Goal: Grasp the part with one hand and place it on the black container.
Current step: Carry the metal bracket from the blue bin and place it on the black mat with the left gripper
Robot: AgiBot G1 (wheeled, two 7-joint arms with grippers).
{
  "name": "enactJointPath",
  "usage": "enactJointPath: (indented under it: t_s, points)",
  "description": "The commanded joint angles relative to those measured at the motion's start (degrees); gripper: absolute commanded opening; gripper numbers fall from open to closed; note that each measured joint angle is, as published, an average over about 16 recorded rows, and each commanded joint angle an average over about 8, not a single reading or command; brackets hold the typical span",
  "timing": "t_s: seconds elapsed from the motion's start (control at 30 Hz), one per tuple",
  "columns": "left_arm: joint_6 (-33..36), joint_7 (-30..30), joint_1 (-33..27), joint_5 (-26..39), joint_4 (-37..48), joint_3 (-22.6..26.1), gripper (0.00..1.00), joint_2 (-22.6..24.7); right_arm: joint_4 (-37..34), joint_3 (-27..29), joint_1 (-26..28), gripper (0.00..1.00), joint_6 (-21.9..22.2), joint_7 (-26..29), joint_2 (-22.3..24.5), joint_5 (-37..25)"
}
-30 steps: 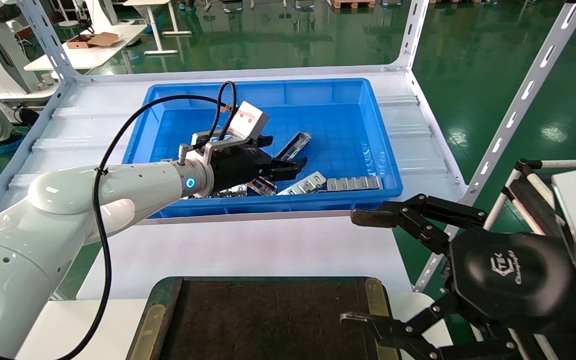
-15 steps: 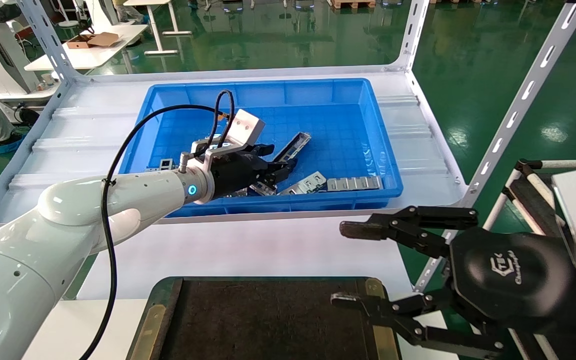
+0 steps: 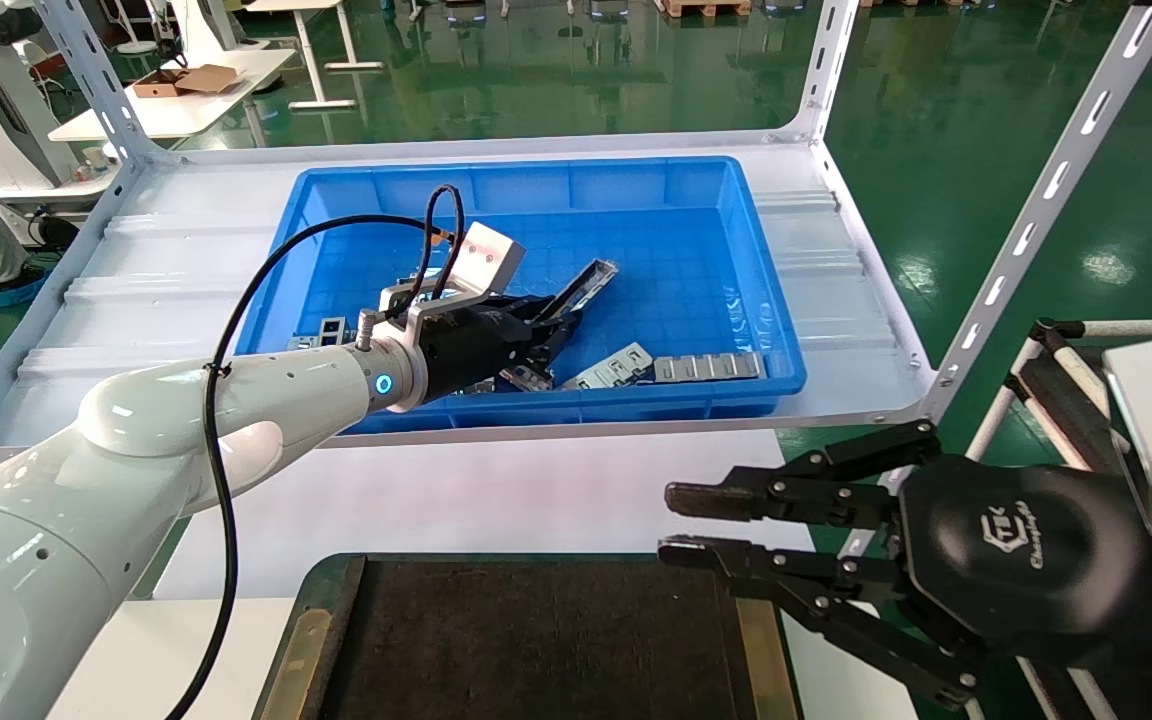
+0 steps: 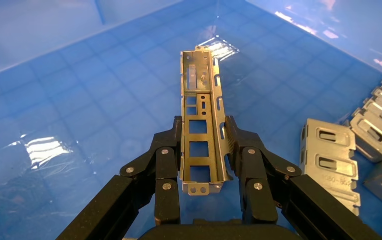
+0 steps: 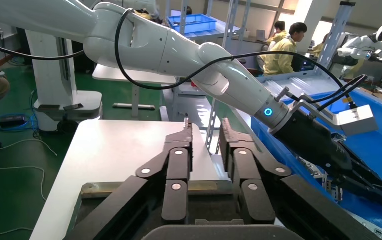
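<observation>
My left gripper (image 3: 554, 322) is inside the blue bin (image 3: 771, 300) and is shut on the part (image 3: 586, 282), a narrow silver trough-shaped piece that sticks out ahead of the fingers. In the left wrist view the part (image 4: 198, 75) sits between the two fingers, gripped by its side walls near one end, above the bin floor. My right gripper (image 3: 667, 523) hovers over the right edge of the black container (image 3: 536, 640), its fingers drawn close with a narrow gap, holding nothing. The right wrist view shows this gripper (image 5: 204, 132) too.
Flat silver strips with square windows (image 3: 706, 367) and other metal pieces (image 3: 616, 365) lie at the bin's near right; some show in the left wrist view (image 4: 328, 160). The bin stands on a white shelf with slanted perforated posts (image 3: 1036, 210).
My left gripper closed on the part, and the part's far end still sits about where it was. My right gripper's fingers went from wide open to nearly together and shifted slightly left.
</observation>
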Motion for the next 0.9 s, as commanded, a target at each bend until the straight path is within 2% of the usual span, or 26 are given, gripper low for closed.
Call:
enactJointPath:
  t_s: [0.03, 0.33, 0.63, 0.9]
  points:
    - [-0.1, 0.4, 0.0, -0.8, 0.0, 0.3, 0.0, 0.0, 0.0, 0.0, 0.0, 0.0, 0.0, 0.0, 0.0, 0.0]
    - [5.8, 6.2, -2.7, -5.3, 0.4, -1.1, 0.0, -1.2, 0.0, 0.0, 0.0, 0.0, 0.0, 0.0, 0.0, 0.0]
    - [18.8, 13.0, -4.8, -9.8, 1.2, -4.2, 0.0, -4.7, 0.0, 0.0, 0.0, 0.0, 0.0, 0.0, 0.0, 0.0]
    - [30.3, 14.4, -4.3, -12.3, -1.0, -5.3, 0.0, -8.6, 0.0, 0.0, 0.0, 0.0, 0.0, 0.0, 0.0, 0.0]
